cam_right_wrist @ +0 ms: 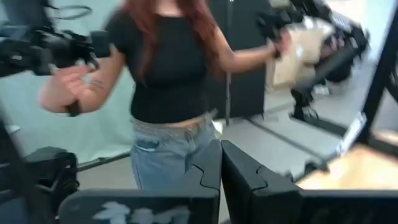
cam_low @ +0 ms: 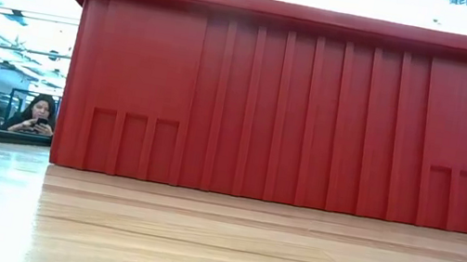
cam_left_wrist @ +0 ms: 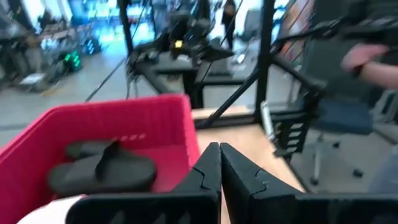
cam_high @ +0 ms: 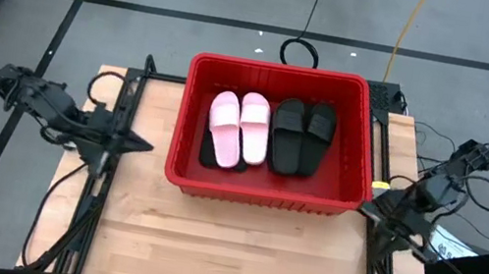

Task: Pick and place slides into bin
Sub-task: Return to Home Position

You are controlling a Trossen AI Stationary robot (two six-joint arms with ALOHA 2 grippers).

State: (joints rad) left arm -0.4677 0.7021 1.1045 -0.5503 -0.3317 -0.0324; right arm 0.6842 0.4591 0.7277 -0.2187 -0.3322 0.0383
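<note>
high view: overhead, slanting down, far enough to take in the whole table (cam_high: 235, 255) and the bin (cam_high: 260, 194).
low view: table-top height, level across the wood, very near the bin's long wall, which fills most of the frame; seated person (cam_low: 37, 114) far off.
left wrist view: past left gripper (cam_left_wrist: 219, 149) at a bin corner with black slides (cam_left_wrist: 102, 171), close.
right wrist view: past right gripper (cam_right_wrist: 220, 144), facing off the table at a standing person (cam_right_wrist: 168, 74).
shared: bin shows in high, low and left wrist views.
</note>
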